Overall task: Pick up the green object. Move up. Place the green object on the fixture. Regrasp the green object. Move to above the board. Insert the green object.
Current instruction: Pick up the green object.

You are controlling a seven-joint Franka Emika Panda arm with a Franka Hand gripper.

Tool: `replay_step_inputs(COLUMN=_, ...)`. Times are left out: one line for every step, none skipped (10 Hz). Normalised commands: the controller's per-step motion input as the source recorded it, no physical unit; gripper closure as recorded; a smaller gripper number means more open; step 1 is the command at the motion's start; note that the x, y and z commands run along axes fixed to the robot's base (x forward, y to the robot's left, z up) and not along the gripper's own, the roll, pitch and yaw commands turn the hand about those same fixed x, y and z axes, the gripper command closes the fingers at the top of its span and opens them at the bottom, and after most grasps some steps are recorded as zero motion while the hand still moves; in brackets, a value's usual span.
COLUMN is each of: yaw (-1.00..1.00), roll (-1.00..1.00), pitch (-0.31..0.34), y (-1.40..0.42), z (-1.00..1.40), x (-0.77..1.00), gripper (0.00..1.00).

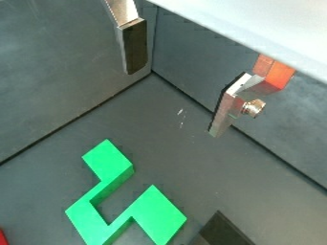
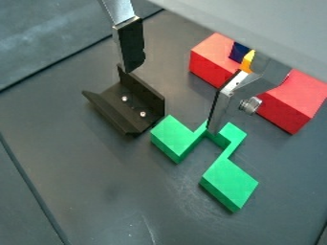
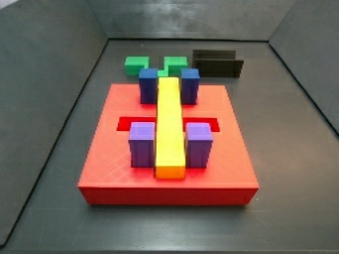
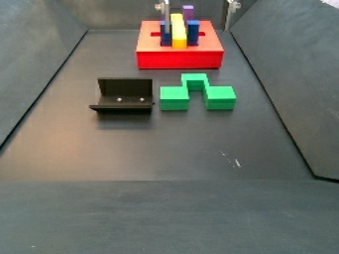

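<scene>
The end effector (image 2: 179, 91) hangs open above the green object (image 2: 202, 153), holding nothing; the fixture (image 2: 128, 107) stands beside it, the board (image 2: 255, 81) beyond.

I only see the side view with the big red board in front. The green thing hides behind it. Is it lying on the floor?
Observer: Yes. In a side view the green object lies flat on the floor, apart from the board.
Operator: Where's the gripper? I can't see it!
Observer: In a wrist view the gripper hangs near the green object, open and empty.
Operator: Is anything on the fixture?
Observer: No. The fixture is bare. It stands beside the green object, not touching it.
</scene>
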Motion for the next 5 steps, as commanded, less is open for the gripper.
replay_step_inputs(yaw=0.00, roll=0.06, pitch=0.014, y=-0.49, z=-0.42, x=0.09, gripper=0.00)
replay_step_inputs(yaw=0.01, roll=0.14, pitch=0.074, y=-0.70, z=-0.41, x=0.23, gripper=0.00)
replay_step_inputs(yaw=0.03, roll=0.14, pitch=0.046, y=-0.69, z=-0.43, x=0.23, gripper=0.00)
replay_step_inputs(yaw=0.03, roll=0.13, pitch=0.026, y=-0.62, z=-0.46, x=0.18, gripper=0.00)
replay_step_inputs(yaw=0.00, roll=0.12, pitch=0.020, y=-0.54, z=-0.46, x=0.11, gripper=0.00)
